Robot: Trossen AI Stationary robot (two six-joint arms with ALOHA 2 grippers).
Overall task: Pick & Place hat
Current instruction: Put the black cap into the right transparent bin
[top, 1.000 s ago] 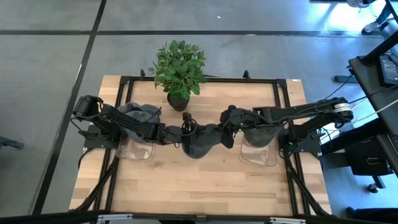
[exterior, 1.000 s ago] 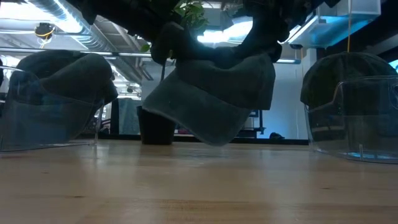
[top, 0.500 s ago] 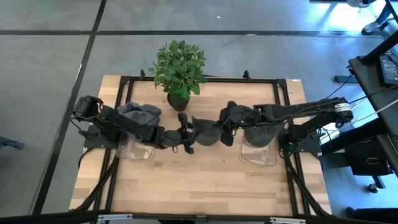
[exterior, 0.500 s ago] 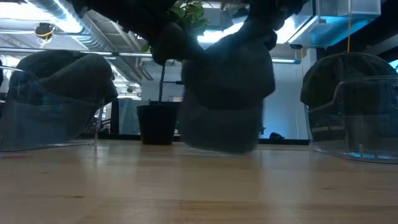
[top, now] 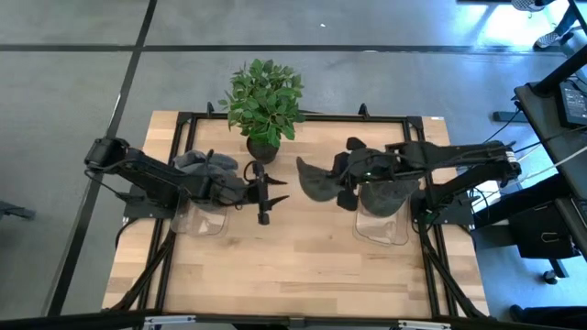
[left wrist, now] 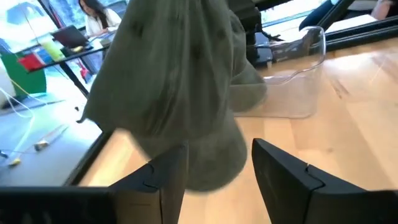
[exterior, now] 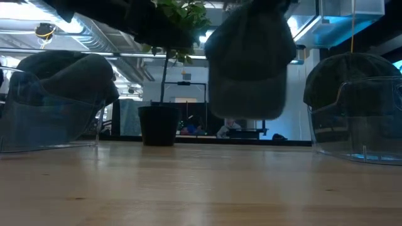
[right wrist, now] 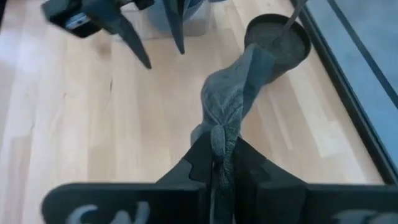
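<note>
1. Your right gripper (top: 341,186) is clamped on the hat (top: 316,181), its fingers (right wrist: 202,163) pinching a bunched fold of the fabric.
2. In the high view, the hat sits at the table's middle, toward the back, hanging off the right gripper's tip with its brim pointing toward your left arm.
3. From the low view you can see the hat (exterior: 250,59) is held clear of the table (exterior: 201,188), with open space under its lower edge.
4. Your left gripper (top: 265,193) has its jaws partly open and empty, just left of the hat with a clear gap between them.
5. In the left wrist view the two fingers (left wrist: 283,177) stand apart, and the hat (left wrist: 177,87) hangs just ahead of them, untouched.
6. A clear bin (top: 197,218) lies under your left arm with another dark hat (top: 204,166) resting on it; the low view shows that one (exterior: 66,72) bulging over the bin's rim.
7. A second clear bin (top: 383,225) sits under your right arm, also with a dark hat (exterior: 355,75) on top.
8. A potted plant (top: 264,105) stands at the back edge of the table, behind your left gripper.
</note>
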